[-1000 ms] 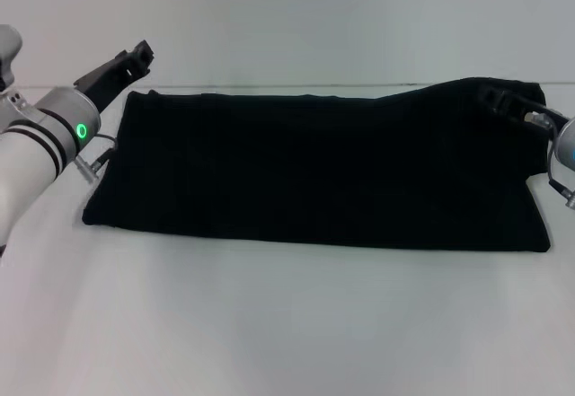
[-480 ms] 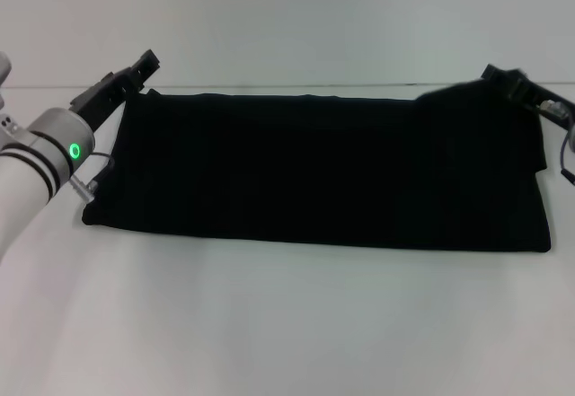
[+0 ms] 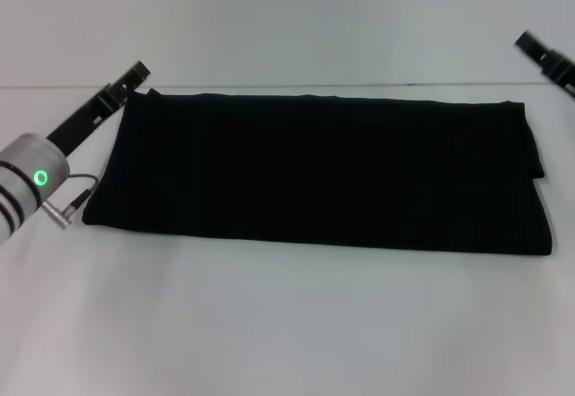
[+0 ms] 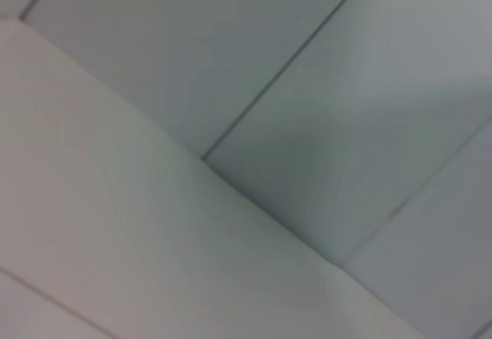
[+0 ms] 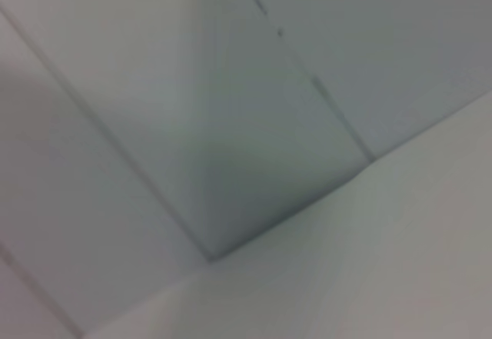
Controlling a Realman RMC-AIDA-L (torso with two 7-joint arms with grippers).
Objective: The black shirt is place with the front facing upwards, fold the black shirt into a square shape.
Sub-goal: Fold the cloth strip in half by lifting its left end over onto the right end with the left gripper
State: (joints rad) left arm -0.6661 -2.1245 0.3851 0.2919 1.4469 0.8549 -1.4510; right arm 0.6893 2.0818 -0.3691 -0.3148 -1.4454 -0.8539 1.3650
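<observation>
**Both grippers off the cloth, shirt lies folded in a long band**

Starting at the left gripper: it sits just off the far left corner of the black shirt, its dark fingers pointing up and away toward the back of the table. Are the jaws apart or together? Cannot tell from the head view, and nothing is between them that can be seen. The fingers lie right beside the cloth's corner; whether they touch it is not clear. Behind them runs the arm's grey wrist with a green ring light glowing, low on the left, with a short cable beside the shirt's near left corner.

Over to the right gripper: only a dark tip shows at the far right edge, above and apart from the shirt's far right corner. Its jaws cannot be judged either; it holds nothing visible.

Now the shirt itself: it lies flat on the white table, folded into a wide, low rectangle stretching nearly from one side to the other. The far edge runs along the table's back line, the near edge is straight, and a small step of layered cloth shows at the right end. No lettering shows on the upper face.

Both wrist views show only pale panelled wall and seams, no cloth, no fingers.
</observation>
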